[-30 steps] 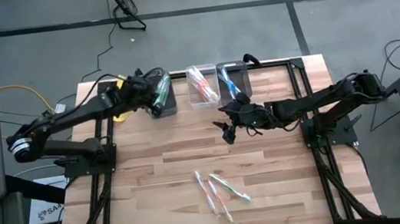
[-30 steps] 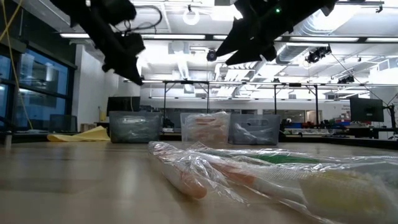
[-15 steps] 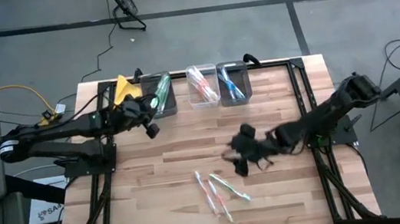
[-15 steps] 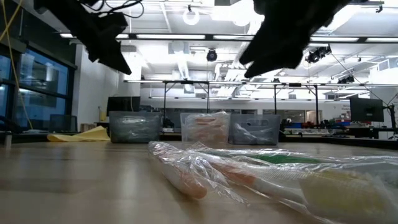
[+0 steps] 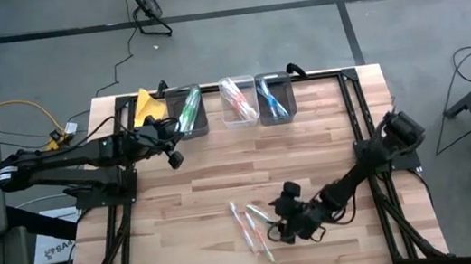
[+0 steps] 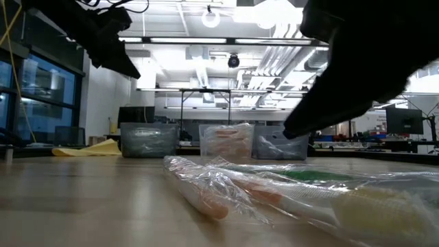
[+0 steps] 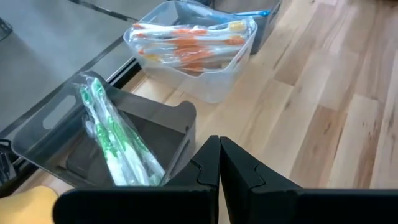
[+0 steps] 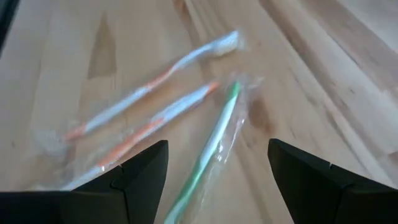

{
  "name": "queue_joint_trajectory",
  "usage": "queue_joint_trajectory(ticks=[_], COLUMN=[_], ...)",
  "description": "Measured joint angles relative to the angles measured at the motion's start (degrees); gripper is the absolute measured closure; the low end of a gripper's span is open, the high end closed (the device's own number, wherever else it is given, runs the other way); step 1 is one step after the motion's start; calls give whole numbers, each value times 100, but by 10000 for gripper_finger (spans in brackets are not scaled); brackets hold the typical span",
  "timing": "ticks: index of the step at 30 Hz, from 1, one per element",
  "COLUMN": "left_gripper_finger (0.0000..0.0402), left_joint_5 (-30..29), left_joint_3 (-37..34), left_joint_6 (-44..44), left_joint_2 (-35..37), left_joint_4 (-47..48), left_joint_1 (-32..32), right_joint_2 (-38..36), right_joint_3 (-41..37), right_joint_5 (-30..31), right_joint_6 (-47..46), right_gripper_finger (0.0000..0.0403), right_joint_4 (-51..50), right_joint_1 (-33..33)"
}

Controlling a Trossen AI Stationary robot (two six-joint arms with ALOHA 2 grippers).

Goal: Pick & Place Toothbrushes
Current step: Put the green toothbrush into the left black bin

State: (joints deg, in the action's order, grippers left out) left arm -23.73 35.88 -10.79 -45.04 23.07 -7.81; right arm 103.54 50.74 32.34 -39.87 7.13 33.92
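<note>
Three wrapped toothbrushes [image 5: 254, 225] lie loose on the wooden table near its front edge: two orange-and-white ones [image 8: 149, 121] and a green one [image 8: 211, 149]. My right gripper [image 5: 278, 227] hangs open just above them at their right side, its fingers standing on either side of the green one and touching nothing. My left gripper [image 5: 175, 158] is shut and empty, just in front of the grey left bin [image 7: 155, 124], which holds green toothbrushes [image 7: 112, 140].
Three bins stand in a row at the table's far edge: the left one [image 5: 189, 111] with green toothbrushes, the middle one [image 5: 238, 100] with orange ones, the right one [image 5: 274, 98] with blue ones. A yellow cloth [image 5: 145, 103] lies left of them.
My right gripper has swung from in front of the bins toward the table's near edge and down, ending over the loose toothbrushes, still open. My left gripper has drawn back from over the left bin toward the near edge, still shut.
</note>
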Motion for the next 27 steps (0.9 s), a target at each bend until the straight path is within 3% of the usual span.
queue_joint_trajectory(ticks=[5,14,18,25,27], left_gripper_finger=[398,398,398,398,398], left_joint_5=[2,4,16,17,17], left_joint_3=[0,0,0,0,0], left_joint_6=[-2,-2,-2,5,7], left_joint_2=[0,0,-2,-2,-2], left_joint_4=[-4,-18,-19,-19,-21], left_joint_1=[-2,-2,-2,-2,-2], right_joint_2=[312,746,746,702,648], right_joint_3=[175,632,632,623,619], right_joint_5=[154,-349,-399,-460,-517], right_joint_6=[-27,-234,-255,-113,78], right_gripper_finger=[133,145,201,363,386], right_joint_4=[-190,-1120,-1139,-1177,-1198], right_joint_1=[157,118,56,-120,-193])
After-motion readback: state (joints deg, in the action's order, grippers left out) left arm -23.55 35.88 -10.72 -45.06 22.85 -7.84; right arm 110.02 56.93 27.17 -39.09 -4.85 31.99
